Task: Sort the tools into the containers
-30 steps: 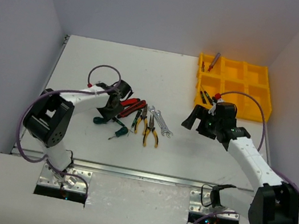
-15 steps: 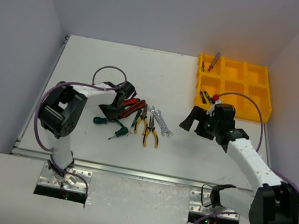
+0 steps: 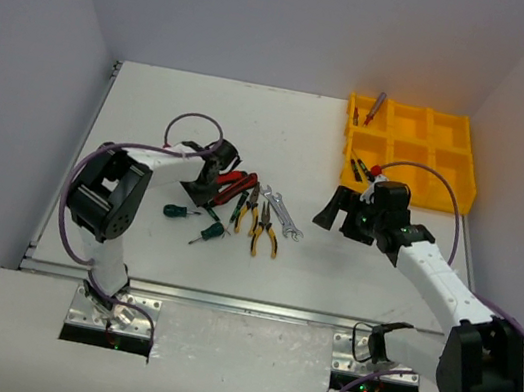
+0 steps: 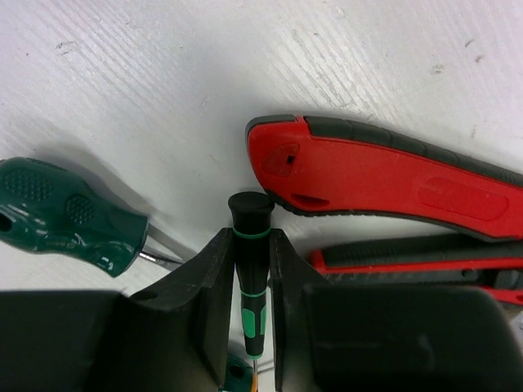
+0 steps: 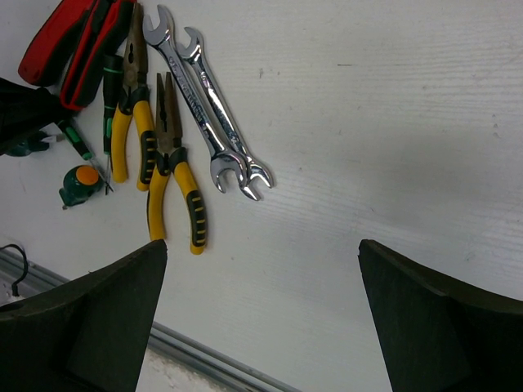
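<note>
Though held, scrdrvr [image 4: 251, 245] maybe against cutters [image 4: 384, 184]

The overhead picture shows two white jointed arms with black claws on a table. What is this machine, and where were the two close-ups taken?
It is a pair of robot arms bolted to the near edge of a white table, seen here by a fixed camera above and behind them. Each close-up comes from a small camera on one wrist. The job is sorting tools into the bright yellow plastic tray. On the table lie red-handled cutters, a dark green screwdriver, yellow-handled pliers and silver wrenches. The left gripper is shut on a slim black-green screwdriver. The right gripper hangs open, holding nothing.
</note>
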You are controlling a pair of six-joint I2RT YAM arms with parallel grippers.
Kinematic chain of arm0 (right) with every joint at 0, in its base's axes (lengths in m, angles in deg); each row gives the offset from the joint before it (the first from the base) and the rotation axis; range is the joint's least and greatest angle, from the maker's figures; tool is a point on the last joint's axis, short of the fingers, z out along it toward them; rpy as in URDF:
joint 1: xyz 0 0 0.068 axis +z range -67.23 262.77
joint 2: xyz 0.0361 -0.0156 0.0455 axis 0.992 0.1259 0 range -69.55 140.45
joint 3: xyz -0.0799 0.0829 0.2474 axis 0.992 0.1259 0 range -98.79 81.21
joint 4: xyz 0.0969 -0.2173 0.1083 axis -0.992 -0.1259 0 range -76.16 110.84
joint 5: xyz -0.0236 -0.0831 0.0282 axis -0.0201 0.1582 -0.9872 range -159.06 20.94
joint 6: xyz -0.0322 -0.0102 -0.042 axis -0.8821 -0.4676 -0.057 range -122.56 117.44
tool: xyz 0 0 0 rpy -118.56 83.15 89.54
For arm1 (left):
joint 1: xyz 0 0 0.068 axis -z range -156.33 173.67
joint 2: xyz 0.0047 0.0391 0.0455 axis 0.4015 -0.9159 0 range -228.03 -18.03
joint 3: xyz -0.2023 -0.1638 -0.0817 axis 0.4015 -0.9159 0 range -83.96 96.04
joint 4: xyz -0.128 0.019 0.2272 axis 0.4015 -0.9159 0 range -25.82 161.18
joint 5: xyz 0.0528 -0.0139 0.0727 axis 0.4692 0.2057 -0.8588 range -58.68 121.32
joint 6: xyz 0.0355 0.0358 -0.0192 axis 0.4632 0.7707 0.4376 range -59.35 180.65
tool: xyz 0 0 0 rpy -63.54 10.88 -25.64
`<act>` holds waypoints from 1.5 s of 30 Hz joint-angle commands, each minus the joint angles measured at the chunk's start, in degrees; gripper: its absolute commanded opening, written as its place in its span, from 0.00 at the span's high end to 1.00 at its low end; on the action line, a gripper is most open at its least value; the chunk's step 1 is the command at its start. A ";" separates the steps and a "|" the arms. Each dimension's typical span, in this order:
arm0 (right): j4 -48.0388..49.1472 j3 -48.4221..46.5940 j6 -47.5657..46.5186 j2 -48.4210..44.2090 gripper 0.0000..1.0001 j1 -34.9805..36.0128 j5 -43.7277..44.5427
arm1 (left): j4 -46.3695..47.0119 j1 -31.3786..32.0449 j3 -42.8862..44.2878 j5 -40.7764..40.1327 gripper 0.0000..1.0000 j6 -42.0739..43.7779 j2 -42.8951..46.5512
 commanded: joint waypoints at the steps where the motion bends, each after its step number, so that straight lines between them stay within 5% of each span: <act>1: 4.46 -0.40 -0.09 0.43 0.01 0.56 -1.85 | 1.67 0.44 -0.94 0.38 1.00 -0.84 9.60; 8: 14.10 0.34 -0.69 -0.97 0.02 4.29 -13.05 | 3.52 0.77 -3.29 -1.23 1.00 1.11 24.17; 13: 21.12 -3.10 -0.12 1.17 0.06 10.70 -23.90 | 25.47 2.24 -10.49 12.19 1.00 18.62 33.74; 17: 21.35 -10.12 -0.16 4.86 0.10 17.01 -24.18 | 44.33 3.97 -19.03 30.92 1.00 21.84 39.89; 21: 25.19 -11.50 3.60 8.10 0.19 21.15 -22.21 | 50.29 6.66 -20.29 35.87 1.00 22.69 40.52; 29: 28.13 -12.95 6.84 13.21 0.48 23.97 -16.91 | 56.05 9.92 -22.55 37.42 1.00 21.21 40.74; 30: 27.99 -12.97 6.70 13.33 0.55 24.02 -16.64 | 56.08 9.93 -22.57 37.13 1.00 21.34 40.92; 31: 27.80 -12.74 6.26 13.08 0.80 24.02 -15.76 | 55.39 9.93 -22.52 36.07 0.99 22.03 41.33; 32: 27.64 -12.48 5.89 12.71 1.00 24.02 -15.02 | 54.51 9.93 -22.42 34.77 0.95 22.61 41.72; 33: 27.03 -12.51 5.32 12.32 1.00 24.02 -14.01 | 52.83 9.93 -21.91 32.76 0.71 23.04 41.97; 34: 25.20 -12.94 3.64 11.83 1.00 24.02 -11.02 | 49.41 9.93 -20.70 29.38 0.23 24.29 42.36; 35: 21.46 -14.07 0.86 11.41 1.00 23.98 -6.31 | 44.79 9.93 -19.62 26.36 0.00 25.86 42.66; 40: 2.79 -20.81 -14.23 14.34 1.00 19.03 14.36 | 22.72 9.93 -11.99 4.45 0.00 29.54 45.06; 45: -2.26 -29.90 -25.86 24.50 1.00 5.62 25.67 | 16.77 9.93 -11.55 3.27 0.00 34.78 46.75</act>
